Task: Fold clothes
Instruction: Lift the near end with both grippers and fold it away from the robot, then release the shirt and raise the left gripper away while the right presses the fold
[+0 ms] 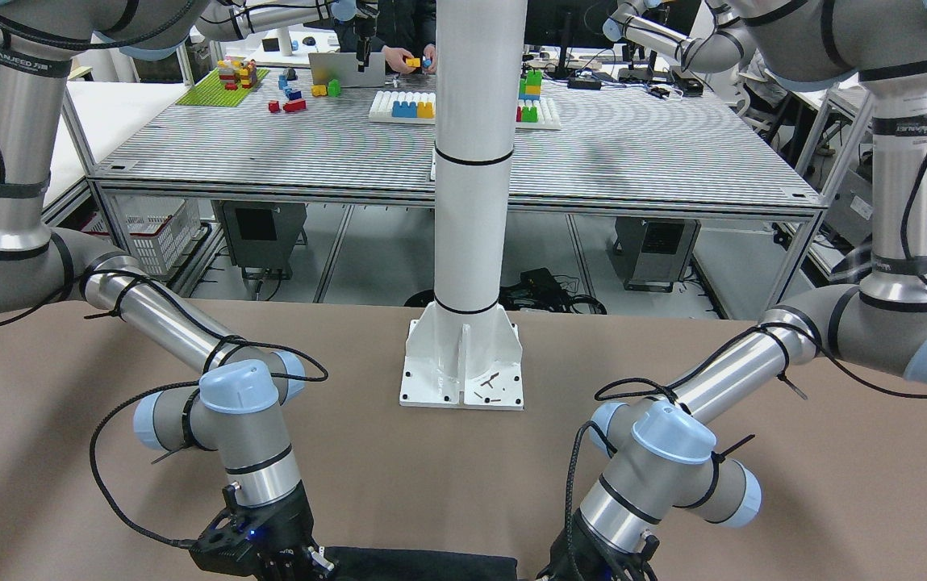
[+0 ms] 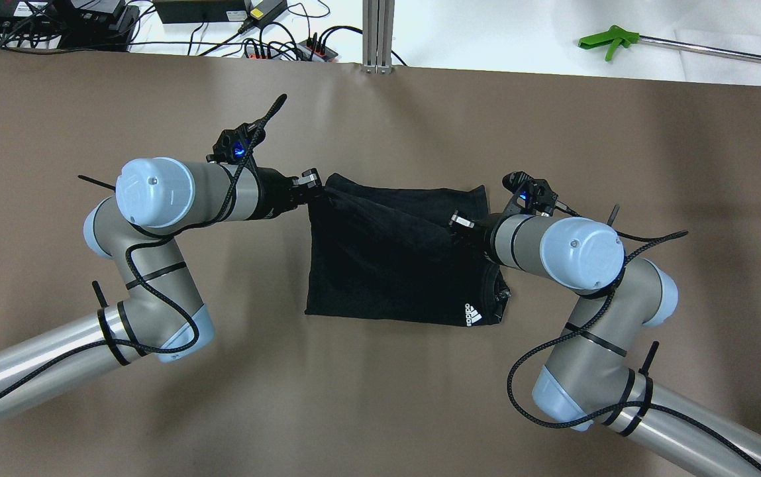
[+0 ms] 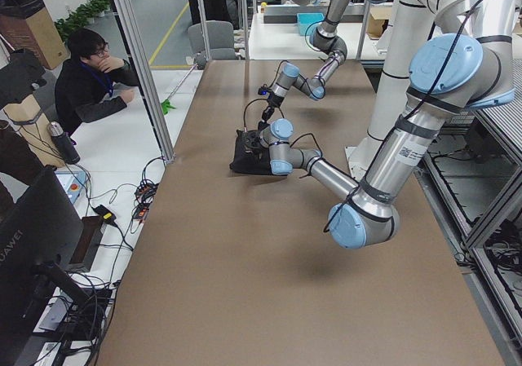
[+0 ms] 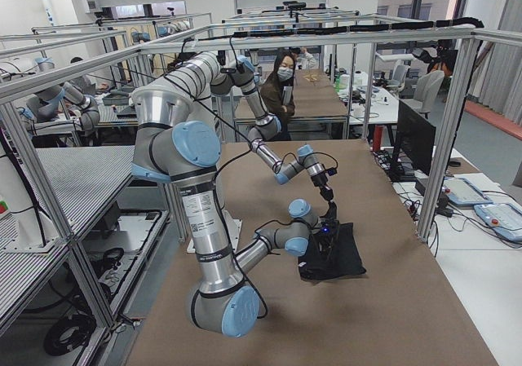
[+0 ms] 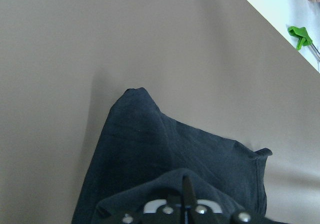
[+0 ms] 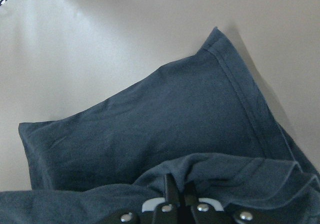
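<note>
A strip of black garment (image 1: 423, 565) is seen at the bottom edge of the brown table (image 1: 431, 484), between the wrists of the right arm (image 1: 249, 436) and the left arm (image 1: 657, 468). A white post (image 1: 471, 202) is bolted down behind it. Coloured blocks (image 1: 407, 106) are spread on a grey table (image 1: 657, 153) beyond.
</note>
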### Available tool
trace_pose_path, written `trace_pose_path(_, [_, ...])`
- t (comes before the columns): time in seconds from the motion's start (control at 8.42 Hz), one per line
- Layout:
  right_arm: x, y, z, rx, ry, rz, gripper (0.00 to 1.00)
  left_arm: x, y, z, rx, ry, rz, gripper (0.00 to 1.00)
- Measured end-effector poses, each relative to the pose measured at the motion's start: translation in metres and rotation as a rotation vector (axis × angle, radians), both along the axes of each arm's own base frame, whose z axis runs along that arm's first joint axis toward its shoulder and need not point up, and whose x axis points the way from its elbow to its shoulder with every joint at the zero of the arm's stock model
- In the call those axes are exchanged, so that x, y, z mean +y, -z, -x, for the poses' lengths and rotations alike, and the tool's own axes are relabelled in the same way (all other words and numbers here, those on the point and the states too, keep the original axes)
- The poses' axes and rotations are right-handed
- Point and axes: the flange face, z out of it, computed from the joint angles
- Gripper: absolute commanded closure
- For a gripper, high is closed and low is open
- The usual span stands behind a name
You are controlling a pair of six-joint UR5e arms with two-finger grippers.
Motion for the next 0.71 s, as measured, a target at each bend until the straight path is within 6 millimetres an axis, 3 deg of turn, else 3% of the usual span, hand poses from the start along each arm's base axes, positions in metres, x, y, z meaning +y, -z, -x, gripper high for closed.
trace_pose_path(0.24, [-0.011,0.003,-0.004,0.014,0.010,-0.021,0.06,-0.004,-0.002,0.000,-0.006,0.007,-0.002,0.06])
trace_pose_path(0.36, [-0.023,0.006,-0.019,0.011,0.050,-0.024,0.06,-0.014,-0.001,0.011,-0.007,0.020,0.000,0.06])
trace_pose_path(0.59, [-0.033,0.017,-0.043,-0.029,0.141,-0.002,0.06,-0.046,-0.004,0.047,-0.018,0.006,0.003,0.06])
trace_pose_path(0.71, [-0.030,0.027,-0.041,-0.040,0.163,0.013,0.06,-0.062,-0.008,0.069,-0.029,-0.009,-0.001,0.06])
